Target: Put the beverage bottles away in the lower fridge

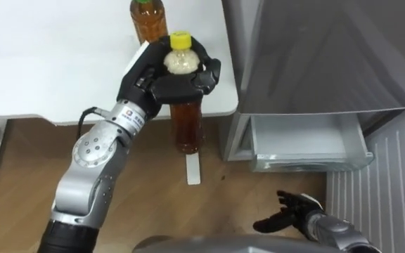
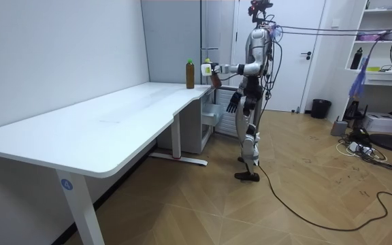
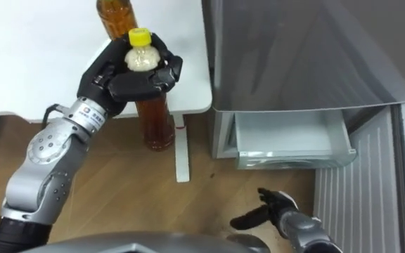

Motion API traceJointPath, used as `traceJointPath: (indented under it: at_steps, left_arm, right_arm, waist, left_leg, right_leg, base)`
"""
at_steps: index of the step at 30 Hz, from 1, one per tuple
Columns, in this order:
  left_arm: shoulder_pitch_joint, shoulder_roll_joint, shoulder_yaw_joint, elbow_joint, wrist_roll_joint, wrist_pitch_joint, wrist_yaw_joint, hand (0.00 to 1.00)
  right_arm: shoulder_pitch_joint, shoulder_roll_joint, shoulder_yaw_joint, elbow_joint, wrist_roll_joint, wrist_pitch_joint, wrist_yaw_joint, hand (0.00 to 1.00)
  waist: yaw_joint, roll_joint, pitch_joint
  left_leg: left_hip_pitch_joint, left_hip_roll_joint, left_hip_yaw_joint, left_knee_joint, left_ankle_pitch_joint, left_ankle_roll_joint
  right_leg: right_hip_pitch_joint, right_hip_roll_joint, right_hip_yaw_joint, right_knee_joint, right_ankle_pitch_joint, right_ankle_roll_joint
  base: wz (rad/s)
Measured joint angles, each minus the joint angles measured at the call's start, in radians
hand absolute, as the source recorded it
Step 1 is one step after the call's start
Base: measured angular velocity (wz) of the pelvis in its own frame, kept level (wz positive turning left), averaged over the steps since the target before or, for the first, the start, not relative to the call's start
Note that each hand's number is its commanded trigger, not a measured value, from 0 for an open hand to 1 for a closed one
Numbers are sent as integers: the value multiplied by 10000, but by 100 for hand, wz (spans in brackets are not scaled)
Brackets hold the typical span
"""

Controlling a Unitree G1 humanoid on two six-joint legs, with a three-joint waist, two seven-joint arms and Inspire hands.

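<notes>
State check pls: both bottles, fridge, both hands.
Yellow-capped amber drink bottle: upright, held off the table.
Second amber drink bottle: upright on white table.
Grey fridge's lower compartment: open, pale drawer exposed.
Left hand: shut on the yellow-capped bottle's neck.
Right hand: open, low, holding nothing.

I've got the left arm stretched forward, left hand [image 1: 153,77] curled round the bottle [image 1: 187,126] just under its cap. Right hand [image 1: 295,211] hangs low, down-right of the bottle, fingers loose.
</notes>
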Motion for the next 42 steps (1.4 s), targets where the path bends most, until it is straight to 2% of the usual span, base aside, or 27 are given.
traceJointPath:
  at_steps: [5,12,18,21,26,35,37,42]
  left_arm:
    - [337,21,-196,74,-3,1,-238,100]
    - [431,24,-204,54,-2,-85,-398,100]
    - [512,96,-170,118,-11,-129,-596,100]
    - [523,198,-171,120,-6,-129,-595,100]
    - [523,168,-176,116,33,-130,-676,100]
    - [524,176,-346,610,37,-162,-880,100]
    - [524,184,-563,613,37,-162,-871,100]
    - [522,194,-682,616,26,-177,-852,100]
  right_arm:
    - [28,-23,277,-1716,-450,-53,827,0]
    - [291,-42,593,-3128,-469,-39,1865,0]
    - [682,-168,800,-4562,-473,-33,2761,0]
    - [802,-223,923,-5113,-469,66,3246,0]
    - [864,-239,1123,-6420,-426,166,4495,0]
    - [863,-377,1175,-6741,760,271,5954,0]
    - [878,-408,1289,-6972,1214,435,6229,0]
    - [891,-431,1362,-7137,2144,696,6347,0]
  waist:
    - [85,60,23]
    - [137,31,39]
    - [334,-175,122]
    - [391,-183,126]
    - [343,-191,118]
    - [424,-418,109]
    - [579,-507,77]
    - [627,-498,81]
  left_leg:
    - [-112,-47,-303,56,0,0]
    - [-108,-83,-352,66,2,9]
    - [-35,-72,-236,43,-1,11]
    - [-78,-73,-235,44,-5,16]
    - [-147,-72,-305,116,-5,16]
    - [-140,-87,-312,163,-5,20]
    - [-161,-83,-304,163,-6,22]
    - [-146,-85,-316,195,-8,25]
  right_leg:
    - [16,-49,-287,-5,0,0]
    - [-21,-124,-612,144,-15,24]
    - [32,-117,-599,152,-15,25]
    - [13,-121,-605,161,-15,24]
    - [-5,-126,-667,169,-15,24]
    - [-70,-173,-821,297,-19,30]
    - [-122,-171,-805,307,-17,27]
    - [-85,-175,-814,322,-14,22]
  base:
    - [14]
    - [2]
    - [-2]
    - [0]
    - [2]
    - [0]
    - [-8]
    - [-1]
